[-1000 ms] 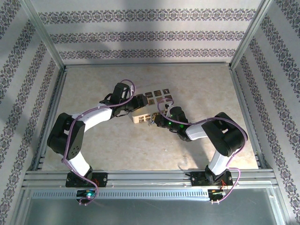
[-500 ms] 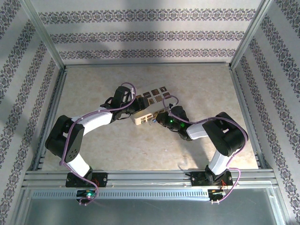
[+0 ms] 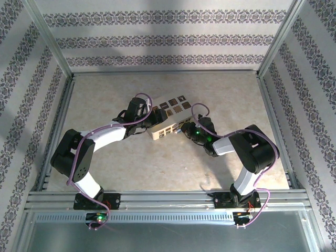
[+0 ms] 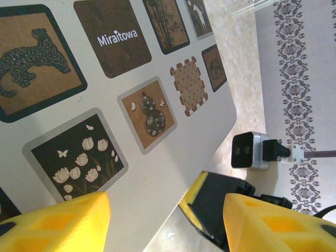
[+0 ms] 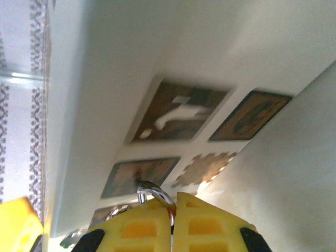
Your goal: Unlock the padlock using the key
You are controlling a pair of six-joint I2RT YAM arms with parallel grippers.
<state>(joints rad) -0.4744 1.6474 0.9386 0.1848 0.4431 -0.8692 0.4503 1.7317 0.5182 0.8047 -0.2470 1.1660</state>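
A cream box (image 3: 164, 131) with dark square tiles stands mid-table, its tiled panel (image 3: 173, 104) facing up. My left gripper (image 3: 151, 119) is at the box's left end. In the left wrist view the box (image 4: 157, 173) lies between the yellow fingers (image 4: 63, 218), which are closed on it. My right gripper (image 3: 185, 128) presses up to the box's right end. It is shut (image 5: 173, 202) on the key (image 5: 153, 190), a thin silvery piece whose curved loop sticks out between the fingertips, close to the tiled face (image 5: 173, 115). The padlock is hidden.
Aluminium rails (image 3: 168, 198) run along the near edge and patterned walls (image 3: 168, 39) close in the table. The right arm's black and yellow finger (image 4: 215, 197) and its wrist camera (image 4: 252, 150) sit just past the box's edge. Bare tabletop (image 3: 157, 168) lies in front of the box.
The box has swung and shifted slightly away from the arms, with the left gripper staying almost still. The right gripper has followed to the right and stays shut.
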